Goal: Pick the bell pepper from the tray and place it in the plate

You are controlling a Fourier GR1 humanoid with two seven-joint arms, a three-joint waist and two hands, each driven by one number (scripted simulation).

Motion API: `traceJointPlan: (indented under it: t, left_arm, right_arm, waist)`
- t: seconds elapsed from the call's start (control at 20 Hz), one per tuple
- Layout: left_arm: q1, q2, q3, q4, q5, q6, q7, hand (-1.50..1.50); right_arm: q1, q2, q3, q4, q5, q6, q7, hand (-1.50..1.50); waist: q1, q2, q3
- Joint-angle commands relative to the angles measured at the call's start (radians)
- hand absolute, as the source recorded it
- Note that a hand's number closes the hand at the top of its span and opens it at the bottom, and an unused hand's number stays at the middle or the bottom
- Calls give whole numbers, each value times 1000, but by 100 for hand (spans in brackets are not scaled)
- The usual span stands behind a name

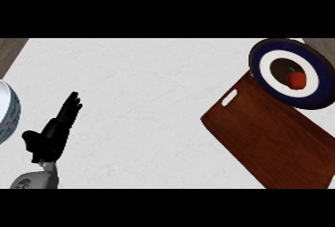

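At lower left of the frame the robot's left hand [56,131] rests on the white marbled table [144,111] with fingers straight and apart, holding nothing; the right hand is out of view. At upper right, the small red bell pepper [296,79] already sits in the round navy-and-white plate [274,51], which overlaps the dark wooden tray [274,137], so the placing looks done and nothing remains.

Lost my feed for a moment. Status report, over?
Left hand open, resting at lower left; right hand not in view. Bell pepper on the plate, off the tray. Nothing in the way.
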Motion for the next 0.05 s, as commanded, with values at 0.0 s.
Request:
traceJointPlan:
  t: [0.0]
  left_arm:
    - [24, -31, -35, -78, -31, 34, 40, 0]
  right_arm:
    - [-4, -18, 3, 110, -24, -15, -112, -150]
  waist:
    - [5, 1, 1]
